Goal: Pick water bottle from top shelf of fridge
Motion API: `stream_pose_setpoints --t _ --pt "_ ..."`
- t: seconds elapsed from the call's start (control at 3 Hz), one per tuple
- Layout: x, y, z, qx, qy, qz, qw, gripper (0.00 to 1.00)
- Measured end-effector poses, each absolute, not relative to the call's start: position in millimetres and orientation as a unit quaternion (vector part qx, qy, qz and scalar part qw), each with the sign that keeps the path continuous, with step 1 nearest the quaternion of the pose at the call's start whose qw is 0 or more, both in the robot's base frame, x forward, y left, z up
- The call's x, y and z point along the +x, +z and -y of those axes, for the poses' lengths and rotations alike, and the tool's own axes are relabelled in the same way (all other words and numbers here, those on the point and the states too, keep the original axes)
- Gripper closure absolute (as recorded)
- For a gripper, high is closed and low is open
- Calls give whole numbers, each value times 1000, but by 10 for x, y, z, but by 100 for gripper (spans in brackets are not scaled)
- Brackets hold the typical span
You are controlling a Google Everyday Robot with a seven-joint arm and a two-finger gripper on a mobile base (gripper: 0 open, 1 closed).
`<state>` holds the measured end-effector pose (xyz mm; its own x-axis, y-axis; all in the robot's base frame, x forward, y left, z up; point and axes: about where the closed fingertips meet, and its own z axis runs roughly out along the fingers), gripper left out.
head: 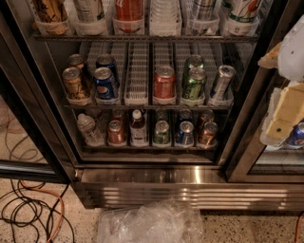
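Note:
The fridge [190, 190] stands open in front of me, with a dark frame and a ribbed steel base panel. The top shelf [142, 37] runs along the top edge of the view, and only the bottoms of the drinks on it show. In its middle lane stands a pale, clear ribbed body, seemingly the water bottle [165, 13]; its cap and label are out of view. My gripper [285, 111], with white and cream-yellow parts, hangs at the right edge. It is outside the shelves, lower than the top shelf and well to the right of the bottle.
The middle rack [137, 102] holds several cans. The lowest rack holds more cans, a small clear bottle [88, 129] and a white-capped dark bottle [137, 127]. Crumpled clear plastic [149, 223] lies on the floor in front. Orange and black cables [33, 209] lie at the left. A glass door [266, 156] is at the right.

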<state>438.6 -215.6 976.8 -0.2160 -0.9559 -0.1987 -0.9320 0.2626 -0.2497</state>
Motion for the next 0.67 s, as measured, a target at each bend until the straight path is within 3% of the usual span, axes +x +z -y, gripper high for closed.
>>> stream_pose_setpoints --t 0.33,0.67 --pt "4386 9768 2156 -606 -38 -779 157 18" --pt "4386 9768 2156 -606 -38 -779 157 16"
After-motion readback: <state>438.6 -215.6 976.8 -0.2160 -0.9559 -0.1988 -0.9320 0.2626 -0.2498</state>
